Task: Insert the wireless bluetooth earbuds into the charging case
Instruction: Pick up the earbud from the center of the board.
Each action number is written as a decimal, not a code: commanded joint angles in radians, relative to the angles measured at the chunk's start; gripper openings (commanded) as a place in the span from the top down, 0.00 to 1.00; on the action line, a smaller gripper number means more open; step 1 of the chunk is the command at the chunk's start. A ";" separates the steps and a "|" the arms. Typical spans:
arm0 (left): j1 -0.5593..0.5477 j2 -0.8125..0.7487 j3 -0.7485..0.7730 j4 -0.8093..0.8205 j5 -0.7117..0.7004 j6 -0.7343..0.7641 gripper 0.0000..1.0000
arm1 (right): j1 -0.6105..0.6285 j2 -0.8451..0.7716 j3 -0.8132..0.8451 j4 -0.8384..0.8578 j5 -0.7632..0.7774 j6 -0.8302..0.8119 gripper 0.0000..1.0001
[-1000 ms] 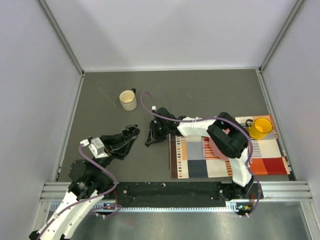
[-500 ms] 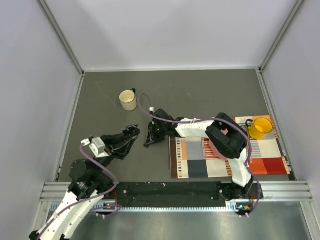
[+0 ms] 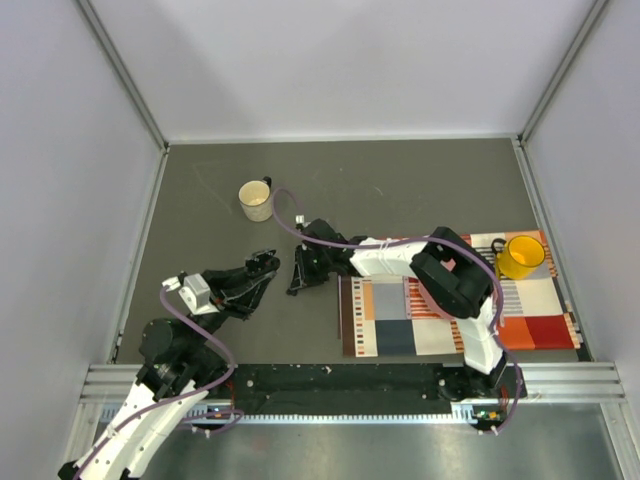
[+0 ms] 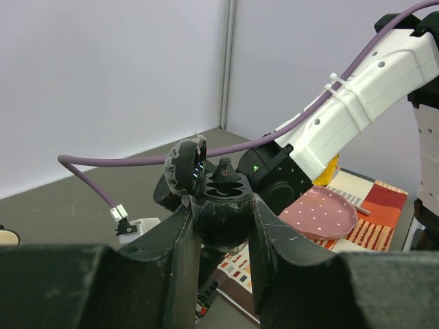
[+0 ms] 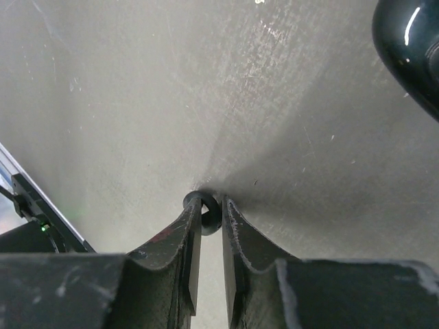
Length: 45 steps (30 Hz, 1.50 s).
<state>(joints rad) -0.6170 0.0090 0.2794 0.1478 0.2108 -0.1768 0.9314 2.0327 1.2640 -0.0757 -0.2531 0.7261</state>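
right tool (image 5: 206, 207) nips a tiny earbud (image 5: 208, 218), likely light, hard and slippery, best pinched across its rounded body; left tool (image 4: 221, 221) clamps the open charging case (image 4: 221, 197)

The grey table (image 3: 420, 190) carries a cream mug (image 3: 256, 201) and a striped patchwork mat (image 3: 530, 300).

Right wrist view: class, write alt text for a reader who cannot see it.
The right end effector pinches a tiny black earbud between its fingertips, against the grey tabletop. A glossy black case edges into the upper right corner.
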 commanded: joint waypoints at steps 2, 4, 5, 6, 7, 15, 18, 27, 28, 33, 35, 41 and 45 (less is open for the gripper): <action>-0.003 -0.066 0.029 0.022 -0.014 -0.007 1.00 | 0.029 -0.012 -0.032 0.016 0.015 -0.036 0.95; -0.003 -0.067 0.027 0.021 -0.014 -0.009 1.00 | 0.029 -0.028 -0.055 0.037 0.011 -0.034 0.99; -0.003 -0.067 0.027 0.021 -0.016 -0.009 1.00 | 0.030 -0.032 -0.061 0.046 0.009 -0.034 0.99; -0.003 -0.067 0.027 0.021 -0.017 -0.009 1.00 | 0.029 -0.038 -0.066 0.065 0.006 -0.031 0.99; -0.003 -0.067 0.027 0.021 -0.017 -0.009 1.00 | 0.029 -0.049 -0.078 0.068 0.006 -0.030 1.00; -0.003 -0.067 0.026 0.021 -0.022 -0.009 1.00 | 0.030 -0.111 -0.143 0.160 0.009 -0.017 1.00; -0.003 -0.069 0.021 0.022 -0.025 -0.010 1.00 | 0.030 -0.135 -0.166 0.175 0.025 -0.008 1.00; -0.003 -0.067 0.015 0.032 -0.024 -0.016 1.00 | 0.030 -0.111 -0.157 0.149 0.005 0.015 0.87; -0.003 -0.067 0.017 0.030 -0.025 -0.016 1.00 | 0.030 -0.109 -0.158 0.151 0.003 0.019 0.84; -0.003 -0.069 0.021 0.022 -0.024 -0.013 1.00 | 0.032 -0.106 -0.175 0.179 0.008 0.033 0.75; -0.003 -0.067 0.020 0.021 -0.024 -0.013 1.00 | 0.030 -0.100 -0.175 0.175 0.005 0.032 0.73; -0.003 -0.069 0.018 0.022 -0.022 -0.016 1.00 | 0.038 -0.103 -0.179 0.152 0.021 0.023 0.71; -0.003 -0.069 0.018 0.021 -0.022 -0.021 1.00 | 0.046 -0.117 -0.205 0.160 0.029 0.015 0.69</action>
<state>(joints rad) -0.6170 0.0090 0.2794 0.1474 0.1928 -0.1848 0.9543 1.9411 1.0912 0.0772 -0.2466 0.7547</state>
